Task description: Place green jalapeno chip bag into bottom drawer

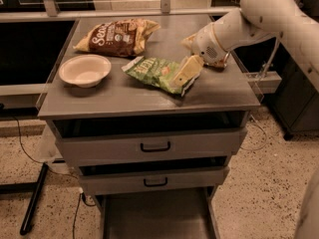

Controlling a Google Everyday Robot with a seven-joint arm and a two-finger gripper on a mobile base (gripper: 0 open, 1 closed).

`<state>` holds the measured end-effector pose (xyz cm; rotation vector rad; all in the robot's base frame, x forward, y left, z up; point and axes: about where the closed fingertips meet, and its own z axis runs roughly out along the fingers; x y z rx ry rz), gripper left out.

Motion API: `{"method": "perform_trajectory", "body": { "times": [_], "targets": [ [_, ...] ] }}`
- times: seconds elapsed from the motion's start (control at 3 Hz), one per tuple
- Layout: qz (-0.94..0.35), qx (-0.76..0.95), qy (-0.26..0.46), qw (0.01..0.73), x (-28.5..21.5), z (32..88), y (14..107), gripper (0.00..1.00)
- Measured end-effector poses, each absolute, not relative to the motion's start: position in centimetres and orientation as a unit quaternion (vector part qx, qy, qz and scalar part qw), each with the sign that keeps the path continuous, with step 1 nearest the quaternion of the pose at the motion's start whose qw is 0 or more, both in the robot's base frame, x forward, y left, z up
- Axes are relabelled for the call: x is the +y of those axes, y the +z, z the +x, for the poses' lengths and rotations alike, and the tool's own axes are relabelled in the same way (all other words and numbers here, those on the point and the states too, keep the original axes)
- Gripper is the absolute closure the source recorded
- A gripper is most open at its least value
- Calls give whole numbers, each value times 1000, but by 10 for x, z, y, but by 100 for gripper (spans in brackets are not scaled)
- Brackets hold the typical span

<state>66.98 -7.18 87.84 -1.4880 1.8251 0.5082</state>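
The green jalapeno chip bag (151,71) lies flat on the grey cabinet top (99,101), right of centre. My gripper (186,73) reaches in from the right on a white arm and sits at the bag's right end, overlapping its edge. The bag rests on the top. The bottom drawer (154,214) is pulled out at the foot of the cabinet, a flat grey tray with nothing seen in it.
A white bowl (84,69) stands at the left of the top. A large brown-and-yellow bag (117,36) lies at the back. A small gold-brown bag (190,41) shows partly behind my arm. Two upper drawers with black handles (155,147) stand slightly ajar.
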Motion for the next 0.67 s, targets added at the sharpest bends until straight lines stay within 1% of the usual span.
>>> {"method": "perform_trajectory", "body": {
  "times": [0.33, 0.67],
  "targets": [
    [-582, 710, 211, 337, -55, 678, 863, 0],
    [-573, 726, 222, 309, -52, 687, 837, 0]
  ]
}}
